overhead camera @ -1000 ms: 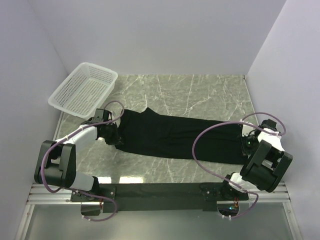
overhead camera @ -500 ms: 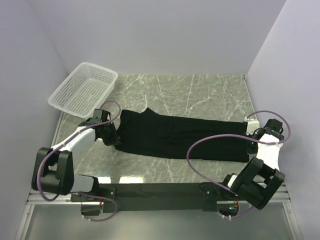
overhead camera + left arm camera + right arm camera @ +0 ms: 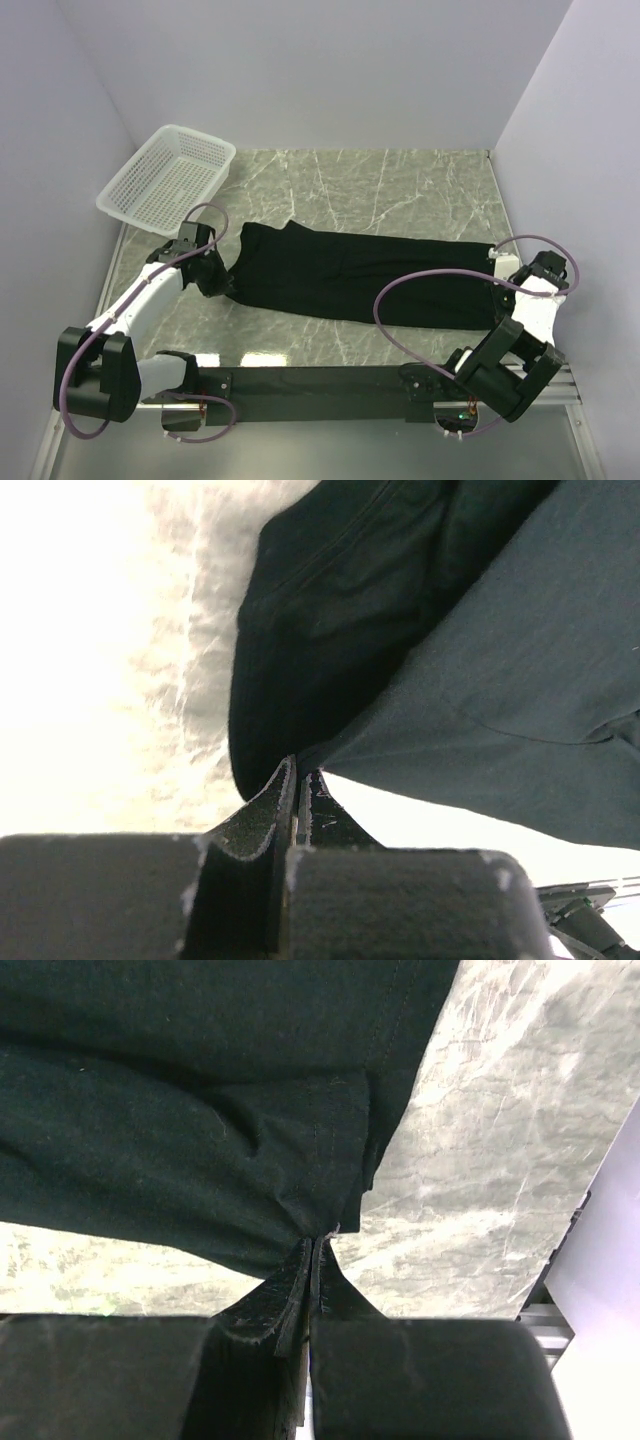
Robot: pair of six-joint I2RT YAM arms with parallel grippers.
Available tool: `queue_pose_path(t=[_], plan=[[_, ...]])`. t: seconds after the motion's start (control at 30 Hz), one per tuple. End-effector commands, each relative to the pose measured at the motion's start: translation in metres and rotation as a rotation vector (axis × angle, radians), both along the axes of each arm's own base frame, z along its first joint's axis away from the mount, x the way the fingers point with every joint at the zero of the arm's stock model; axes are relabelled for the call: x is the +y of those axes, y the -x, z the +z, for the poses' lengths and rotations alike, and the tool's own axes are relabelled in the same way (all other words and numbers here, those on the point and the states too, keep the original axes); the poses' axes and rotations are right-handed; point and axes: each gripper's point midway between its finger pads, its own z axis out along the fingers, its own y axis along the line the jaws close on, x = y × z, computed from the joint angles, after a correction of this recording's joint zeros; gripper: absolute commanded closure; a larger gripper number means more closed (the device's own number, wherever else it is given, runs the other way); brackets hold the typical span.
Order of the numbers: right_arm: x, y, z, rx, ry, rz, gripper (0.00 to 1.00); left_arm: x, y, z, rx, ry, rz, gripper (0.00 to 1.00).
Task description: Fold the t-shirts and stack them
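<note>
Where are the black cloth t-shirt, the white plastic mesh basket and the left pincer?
Black cloth t-shirt (image 3: 360,275), top view, middle of the cloth.
White plastic mesh basket (image 3: 130,165), top view, left rim.
Left pincer (image 3: 300,780), left wrist view, between its shut fingertips.

From above, the black t-shirt (image 3: 350,275) swallows the fingertips of the left gripper (image 3: 226,284) at one end and of the right gripper (image 3: 497,287) at the other, dark on dark, so neither pinch can be made out there. In the left wrist view the t-shirt runs off the top and right edges, and the table (image 3: 90,680) burns out to white. The right wrist view cuts the t-shirt at top and left.
</note>
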Motion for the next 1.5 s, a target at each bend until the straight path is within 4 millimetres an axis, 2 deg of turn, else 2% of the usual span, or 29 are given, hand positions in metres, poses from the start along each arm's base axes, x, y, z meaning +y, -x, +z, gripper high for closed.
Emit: queue_pose_path(t=[0.0, 0.23, 0.5, 0.63, 0.8, 1.0, 1.13, 1.2, 1.23, 1.3, 1.37, 1.4, 1.43, 1.47], plan=[[-0.006, 0.006, -0.001, 0.019, 0.033, -0.003, 1.0, 0.005, 0.006, 0.005, 0.03, -0.012, 0.045, 0.99], [-0.014, 0.003, 0.003, 0.003, 0.067, -0.017, 1.0, 0.009, 0.023, -0.001, 0.114, -0.023, 0.064, 0.99], [-0.032, 0.005, 0.004, -0.008, 0.121, -0.027, 1.0, 0.022, 0.044, 0.009, 0.169, -0.088, 0.093, 0.99], [-0.033, 0.009, -0.008, 0.024, 0.111, -0.025, 1.0, 0.015, 0.067, -0.012, 0.316, -0.057, 0.057, 0.99], [-0.033, 0.013, -0.019, 0.056, 0.098, -0.024, 1.0, 0.009, 0.073, -0.019, 0.386, -0.034, 0.022, 0.99], [-0.035, 0.011, -0.02, 0.048, 0.106, -0.029, 1.0, 0.007, 0.075, -0.007, 0.365, -0.018, -0.007, 0.99], [-0.038, 0.007, -0.017, 0.032, 0.114, -0.041, 1.0, 0.01, 0.081, -0.007, 0.376, -0.035, -0.011, 0.73], [-0.039, 0.005, -0.015, 0.026, 0.116, -0.044, 0.98, 0.011, 0.085, -0.008, 0.389, -0.037, -0.015, 0.68], [-0.038, 0.005, -0.014, 0.025, 0.112, -0.043, 0.95, 0.011, 0.089, -0.007, 0.401, -0.037, -0.017, 0.59], [-0.043, 0.0, -0.005, 0.001, 0.127, -0.045, 0.85, 0.014, 0.089, -0.001, 0.393, -0.053, -0.013, 0.52], [-0.046, -0.009, 0.009, -0.039, 0.14, -0.04, 0.78, 0.022, 0.085, 0.014, 0.368, -0.094, 0.004, 0.49], [-0.047, -0.011, 0.013, -0.049, 0.141, -0.038, 0.7, 0.024, 0.082, 0.023, 0.338, -0.106, 0.015, 0.48], [-0.048, -0.015, 0.021, -0.062, 0.145, -0.033, 0.65, 0.025, 0.07, 0.039, 0.283, -0.114, 0.022, 0.45], [-0.047, -0.017, 0.024, -0.073, 0.135, -0.024, 0.56, 0.032, 0.069, 0.047, 0.265, -0.151, 0.032, 0.44]])
